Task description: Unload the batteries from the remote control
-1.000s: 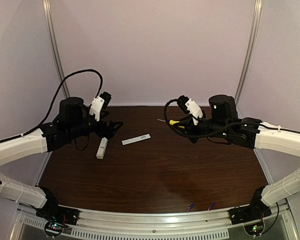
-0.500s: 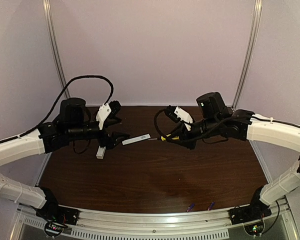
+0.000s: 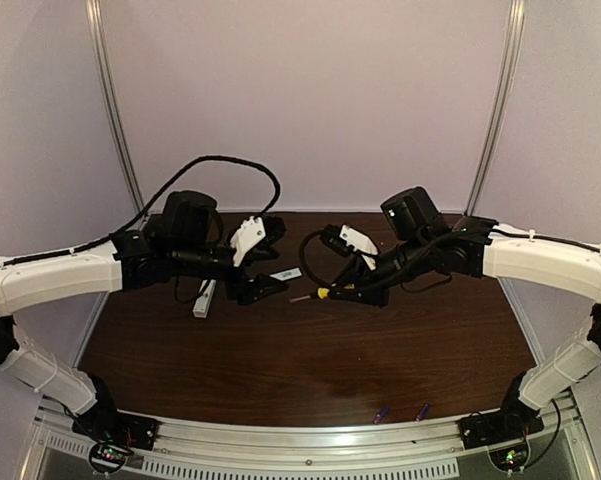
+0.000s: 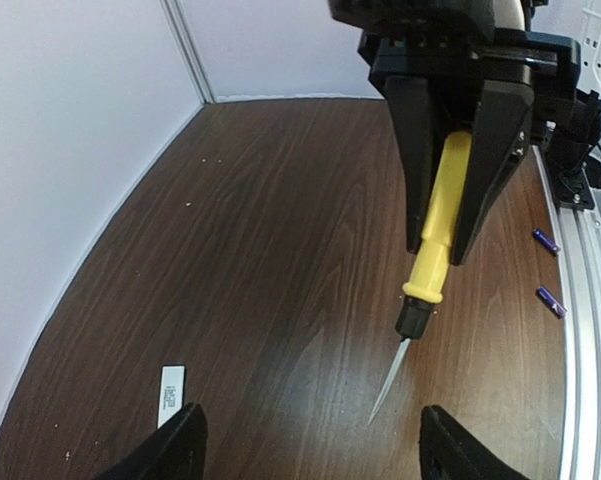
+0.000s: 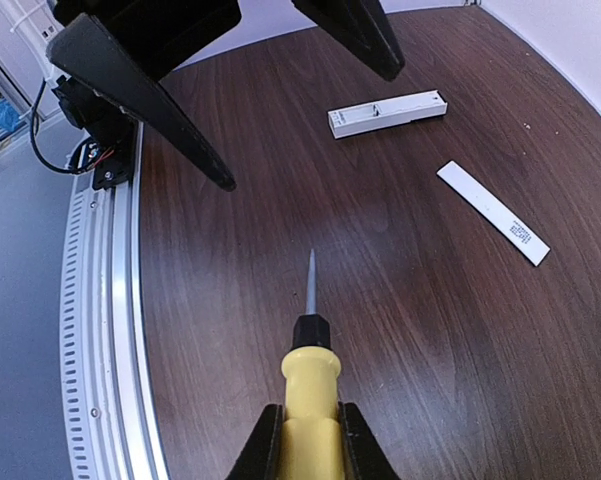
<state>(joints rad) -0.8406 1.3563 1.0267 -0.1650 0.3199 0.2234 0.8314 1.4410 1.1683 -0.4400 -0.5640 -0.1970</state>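
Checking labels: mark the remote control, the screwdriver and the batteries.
remote control (image 5: 387,112): right wrist view, middle of body.
screwdriver (image 4: 435,240): left wrist view, yellow handle.
batteries (image 4: 546,240): left wrist view, farther one's middle.

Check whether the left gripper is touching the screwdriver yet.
Apart. The left wrist view shows its fingertips spread at the bottom edge, with bare table between them and the screwdriver, which the right gripper holds above.
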